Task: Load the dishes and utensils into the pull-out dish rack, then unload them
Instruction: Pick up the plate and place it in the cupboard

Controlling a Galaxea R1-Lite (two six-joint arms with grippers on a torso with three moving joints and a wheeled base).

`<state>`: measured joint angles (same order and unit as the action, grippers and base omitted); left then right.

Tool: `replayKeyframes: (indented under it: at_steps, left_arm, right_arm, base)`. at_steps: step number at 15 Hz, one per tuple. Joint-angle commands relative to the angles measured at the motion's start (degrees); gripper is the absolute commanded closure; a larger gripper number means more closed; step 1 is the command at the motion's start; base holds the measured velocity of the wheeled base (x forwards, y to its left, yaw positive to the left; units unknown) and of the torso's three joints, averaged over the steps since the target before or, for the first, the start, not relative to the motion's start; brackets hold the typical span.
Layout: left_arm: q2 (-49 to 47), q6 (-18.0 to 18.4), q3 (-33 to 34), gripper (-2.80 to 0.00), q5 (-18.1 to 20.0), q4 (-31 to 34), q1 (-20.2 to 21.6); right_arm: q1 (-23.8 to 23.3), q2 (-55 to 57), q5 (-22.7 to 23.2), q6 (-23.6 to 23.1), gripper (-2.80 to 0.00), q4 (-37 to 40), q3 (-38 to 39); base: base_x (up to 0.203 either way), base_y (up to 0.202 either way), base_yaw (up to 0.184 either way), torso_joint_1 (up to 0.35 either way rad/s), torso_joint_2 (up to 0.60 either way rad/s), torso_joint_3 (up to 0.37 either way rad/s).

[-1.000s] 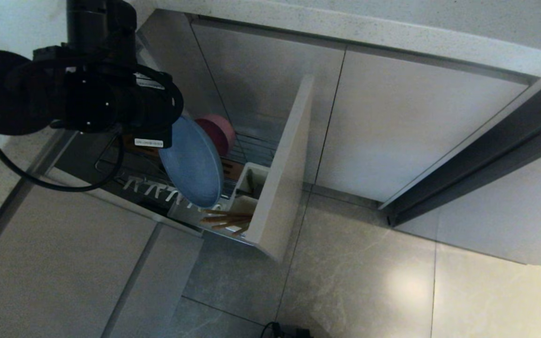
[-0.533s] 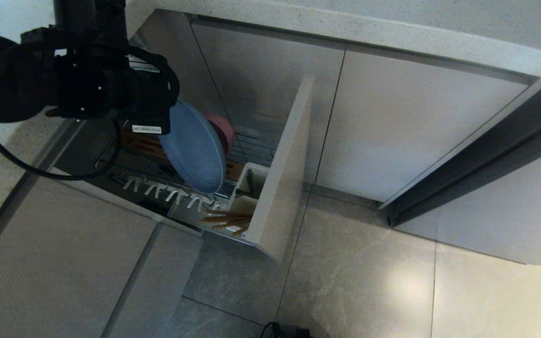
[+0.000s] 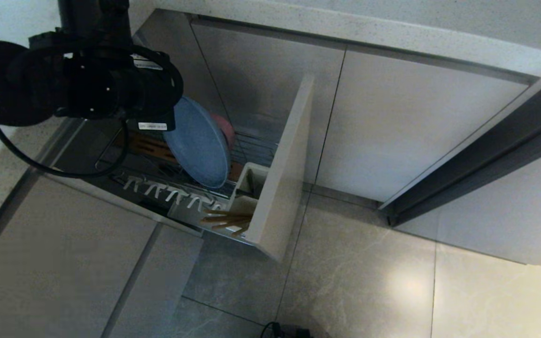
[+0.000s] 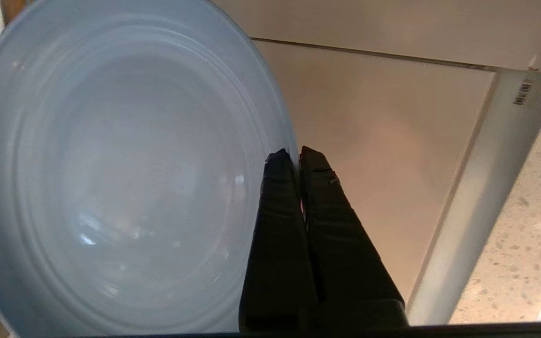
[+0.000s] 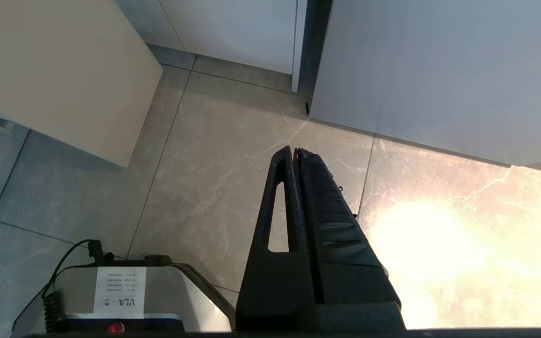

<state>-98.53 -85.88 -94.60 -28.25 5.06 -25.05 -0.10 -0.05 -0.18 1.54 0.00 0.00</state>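
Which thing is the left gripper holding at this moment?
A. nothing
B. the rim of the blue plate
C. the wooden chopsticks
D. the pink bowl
B: in the left wrist view the left gripper is shut on the rim of the blue plate, which hangs over the pull-out dish rack.

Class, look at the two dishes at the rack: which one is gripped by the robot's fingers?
The light-blue plate: the left gripper pinches its rim. The pink bowl behind it is untouched.
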Motion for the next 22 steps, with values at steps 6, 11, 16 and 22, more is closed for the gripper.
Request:
replayKeyframes:
  at_steps: [6, 11, 16, 22]
  left_arm:
    - [-0.3, -0.4, 2.5, 0.0, -0.5, -3.1, 0.1]
    - [-0.4, -0.6, 4.7, 0.0, -0.5, -3.3, 0.7]
    - [-1.0, -0.8, 5.7, 0.0, -0.5, -3.0, 0.9]
    - [-1.4, -0.9, 6.5, 0.0, -0.5, -2.5, 0.8]
  right_arm:
    - [0.0, 0.0, 0.0, 0.0, 0.0, 0.0, 0.0]
    - [0.0, 0.0, 0.0, 0.0, 0.0, 0.0, 0.0]
    - [0.0, 0.0, 0.0, 0.0, 0.0, 0.0, 0.0]
    - [0.0, 0.0, 0.0, 0.0, 0.0, 0.0, 0.0]
  base:
    - [0.0, 0.0, 0.0, 0.0, 0.0, 0.0]
    - [0.0, 0.0, 0.0, 0.0, 0.0, 0.0]
    - [0.0, 0.0, 0.0, 0.0, 0.0, 0.0]
    - [0.0, 0.0, 0.0, 0.0, 0.0, 0.0]
